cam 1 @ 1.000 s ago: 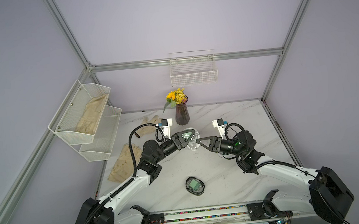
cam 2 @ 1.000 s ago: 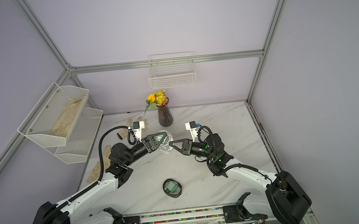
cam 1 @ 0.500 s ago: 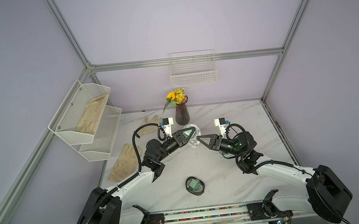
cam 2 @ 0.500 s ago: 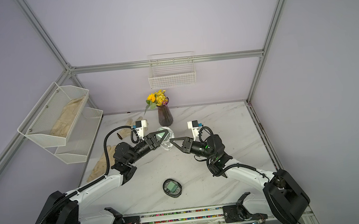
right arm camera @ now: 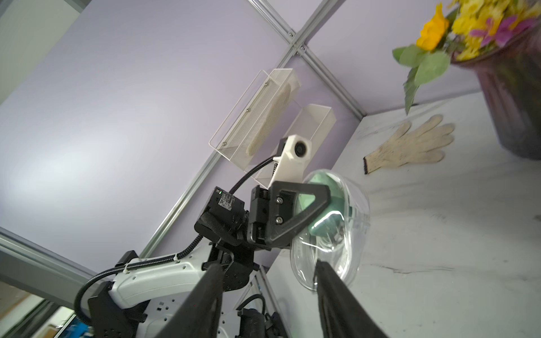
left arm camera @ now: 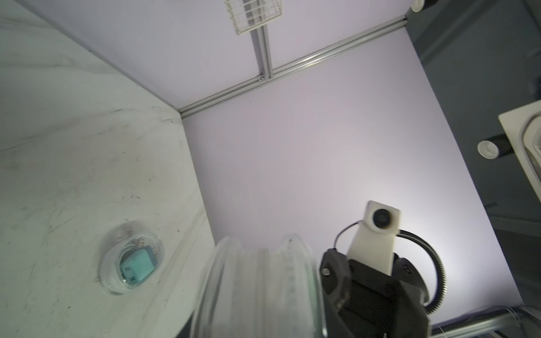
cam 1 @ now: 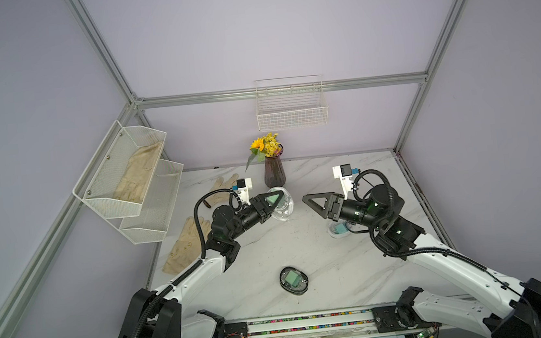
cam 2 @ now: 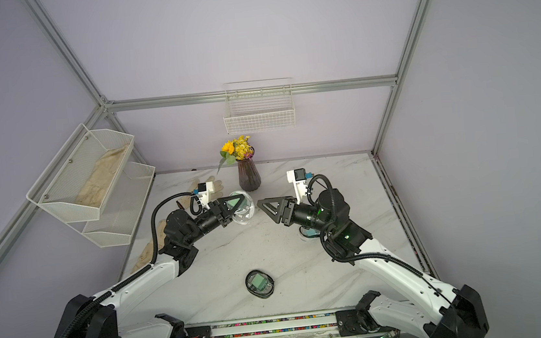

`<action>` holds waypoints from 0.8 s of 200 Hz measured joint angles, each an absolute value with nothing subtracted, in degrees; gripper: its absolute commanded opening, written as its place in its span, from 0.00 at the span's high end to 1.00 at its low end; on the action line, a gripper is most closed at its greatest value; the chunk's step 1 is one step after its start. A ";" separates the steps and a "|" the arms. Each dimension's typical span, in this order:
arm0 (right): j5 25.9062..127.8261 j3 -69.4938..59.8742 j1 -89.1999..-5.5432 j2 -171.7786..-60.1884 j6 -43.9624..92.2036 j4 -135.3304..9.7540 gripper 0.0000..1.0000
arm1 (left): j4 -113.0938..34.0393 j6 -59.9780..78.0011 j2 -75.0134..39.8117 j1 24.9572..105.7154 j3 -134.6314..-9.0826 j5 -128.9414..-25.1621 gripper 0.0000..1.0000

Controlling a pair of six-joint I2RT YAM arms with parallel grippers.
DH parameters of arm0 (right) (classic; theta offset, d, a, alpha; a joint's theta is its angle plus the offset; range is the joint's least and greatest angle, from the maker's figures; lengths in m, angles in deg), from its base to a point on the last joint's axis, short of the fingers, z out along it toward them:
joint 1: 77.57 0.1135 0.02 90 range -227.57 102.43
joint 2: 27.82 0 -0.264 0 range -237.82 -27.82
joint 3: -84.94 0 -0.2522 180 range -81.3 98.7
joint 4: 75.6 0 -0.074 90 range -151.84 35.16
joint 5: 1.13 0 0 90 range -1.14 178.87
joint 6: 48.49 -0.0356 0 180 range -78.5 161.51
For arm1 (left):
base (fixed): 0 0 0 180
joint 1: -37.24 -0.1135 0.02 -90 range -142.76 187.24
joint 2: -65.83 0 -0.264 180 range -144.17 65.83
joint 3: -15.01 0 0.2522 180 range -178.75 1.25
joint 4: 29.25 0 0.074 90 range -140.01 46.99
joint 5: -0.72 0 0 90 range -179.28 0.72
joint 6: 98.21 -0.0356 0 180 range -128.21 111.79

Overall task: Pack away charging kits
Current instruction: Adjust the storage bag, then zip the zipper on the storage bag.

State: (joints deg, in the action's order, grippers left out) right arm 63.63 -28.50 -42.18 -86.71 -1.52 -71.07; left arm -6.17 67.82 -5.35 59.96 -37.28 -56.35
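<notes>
At six o'clock the black-rimmed case point(cam 1: 294, 280) lies on the table point(cam 1: 347, 281), adapter inside. At three, a second case point(cam 1: 337, 231) sits under the right arm. Toward twelve, the left gripper point(cam 1: 277, 200) clamps a filled clear case point(cam 1: 284, 205) aloft. The right gripper point(cam 1: 309, 200) faces it, jaws apart and empty. A handover looks likely next: the held case passing to the right gripper.

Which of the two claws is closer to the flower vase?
Left. The left gripper, holding a clear case, is just in front of the vase. The right gripper, open, is farther off toward the robot's right.
</notes>
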 measured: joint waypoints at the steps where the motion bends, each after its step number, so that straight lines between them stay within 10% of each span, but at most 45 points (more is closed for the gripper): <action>1: 63.78 -28.07 -42.18 -86.54 -0.91 -70.46 0.35 | -6.50 67.80 -5.31 59.94 -37.34 -56.35 0.88; 160: 79.87 -23.54 -28.91 -97.03 26.19 -54.37 0.60 | -24.70 75.82 -2.33 58.60 -42.81 -60.75 0.88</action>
